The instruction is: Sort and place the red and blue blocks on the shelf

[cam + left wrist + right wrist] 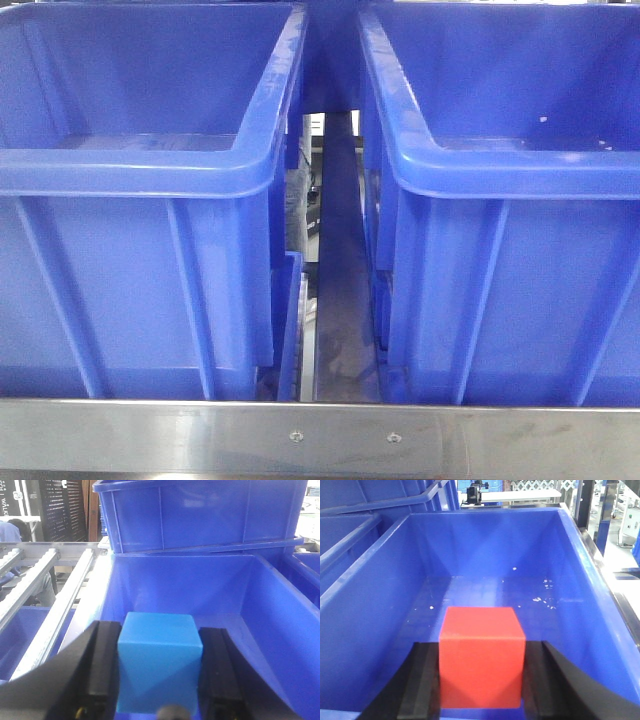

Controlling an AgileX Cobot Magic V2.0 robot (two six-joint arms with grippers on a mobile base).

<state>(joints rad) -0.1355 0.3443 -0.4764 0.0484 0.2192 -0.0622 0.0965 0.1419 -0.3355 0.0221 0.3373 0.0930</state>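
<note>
A: Item one, nearest the lens: left gripper (160,680), black fingers (102,672) clamped on the blue block (159,660), one pad to each side face. Location?

B: Held over the open well of a blue crate. Going by the arm, I judge it the left crate (130,170). The block is clear of the crate floor, and the walls are well apart from it.

A: Item two: right gripper (481,680), fingers (422,685) closed tight on the red block (481,650), same two-face hold.

B: That one is over the right crate (520,170), with white specks (538,599) on its floor. Both crates stand on the shelf (150,440), behind the steel front rail (500,440) with its two screws (296,436). A narrow gap runs between them.

A: Progress?

B: Judged late. Each colour hangs above its own crate, and neither is set down.

A: Hazards.

B: One: a release from too high, so the cube bounces or comes to rest against a wall.
Two: a finger catches the crate rim on the way down, since the fingers stand wider than the block.
Three: blue on blue — the blue block is hard to tell from its crate, so a placement check could misread.
Four: a plain matte face slips if the clamp eases unevenly, tilting the cube before it lands.
</note>
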